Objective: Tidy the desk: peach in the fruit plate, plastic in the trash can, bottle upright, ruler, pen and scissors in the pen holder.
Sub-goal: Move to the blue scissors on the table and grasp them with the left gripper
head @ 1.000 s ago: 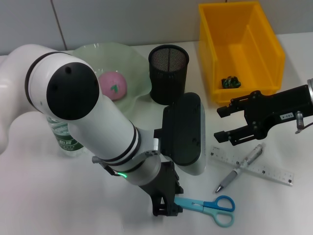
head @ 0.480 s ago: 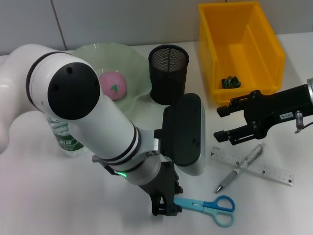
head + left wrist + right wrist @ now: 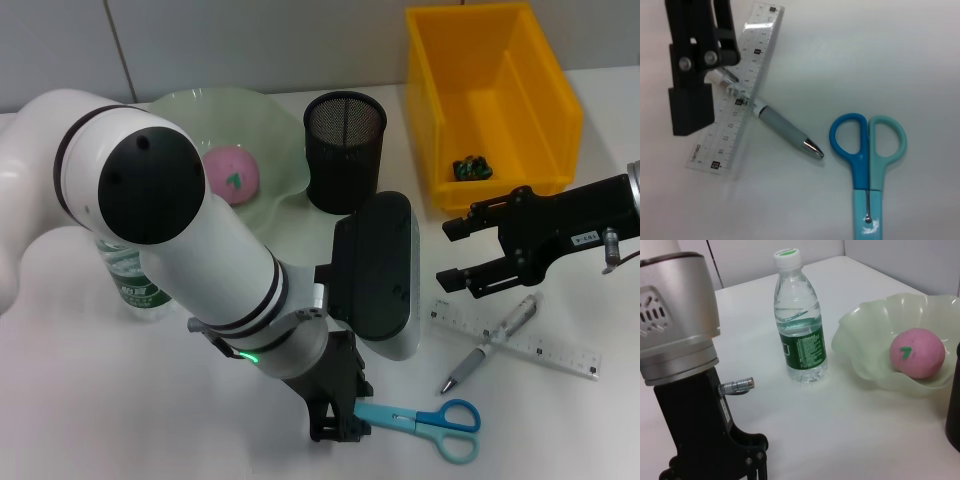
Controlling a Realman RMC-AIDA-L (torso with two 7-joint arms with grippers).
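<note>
The blue scissors point(image 3: 428, 421) point(image 3: 868, 155) lie flat at the table's front. My left gripper point(image 3: 335, 430) point(image 3: 715, 450) stands low over their blade end. My right gripper point(image 3: 455, 253) hangs open and empty just above the clear ruler point(image 3: 520, 340) point(image 3: 737, 95), with the pen point(image 3: 490, 345) point(image 3: 777, 126) lying across it. The pink peach point(image 3: 232, 172) point(image 3: 917, 352) rests in the pale green fruit plate point(image 3: 190, 105) point(image 3: 860, 320). The bottle point(image 3: 128, 285) point(image 3: 800, 320) stands upright, partly hidden behind my left arm. A black mesh pen holder point(image 3: 344, 150) stands beside the plate. Dark plastic point(image 3: 470, 167) lies in the yellow trash can point(image 3: 428, 110).
My bulky left arm point(image 3: 200, 250) covers much of the table's middle and left. The trash can stands at the back right, behind the right gripper. Bare white table point(image 3: 100, 400) shows at the front left.
</note>
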